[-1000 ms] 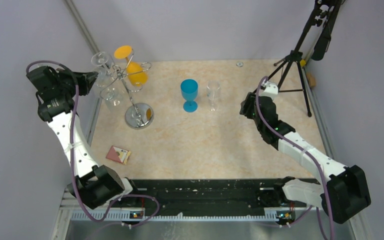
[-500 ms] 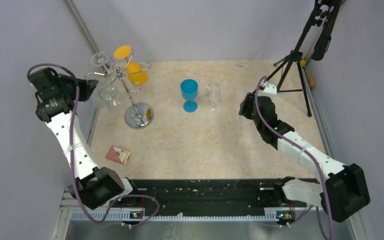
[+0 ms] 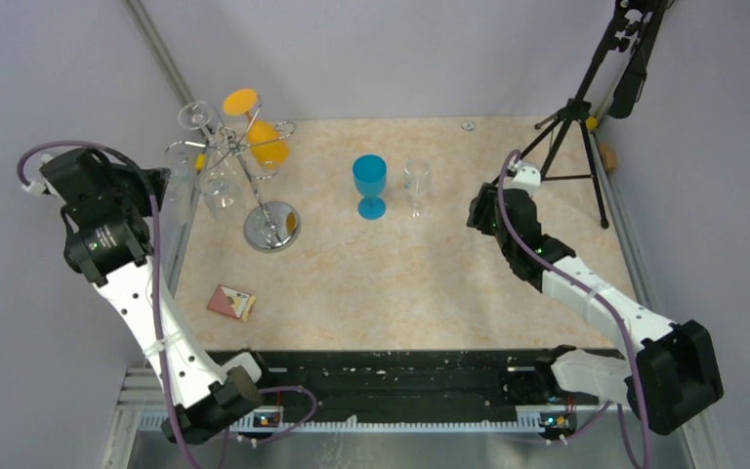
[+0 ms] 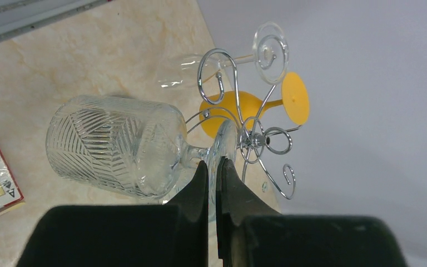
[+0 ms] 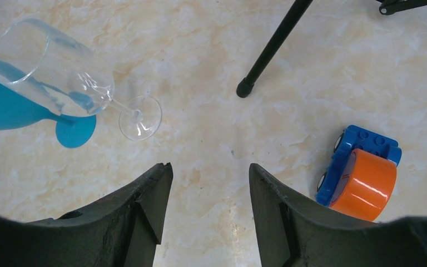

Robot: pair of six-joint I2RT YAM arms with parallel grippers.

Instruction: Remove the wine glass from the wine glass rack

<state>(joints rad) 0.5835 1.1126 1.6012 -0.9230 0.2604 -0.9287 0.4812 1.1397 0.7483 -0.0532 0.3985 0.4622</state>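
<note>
A clear wine glass with a cut pattern hangs bowl-down beside the chrome wine glass rack. My left gripper is shut on the edge of its foot, and in the top view the left gripper sits just left of the rack. On the rack's loop arms hang an orange glass and two other clear glasses. My right gripper is open above bare tabletop with nothing between its fingers; the top view places it right of centre.
A blue goblet and a clear flute stand mid-table. A black tripod is at the back right, with a blue and orange toy car near its foot. A card pack lies front left. Walls close in on both sides.
My left arm has swung left and toward the near edge, drawing its gripper and the patterned glass away from the rack. The right arm has not moved.
</note>
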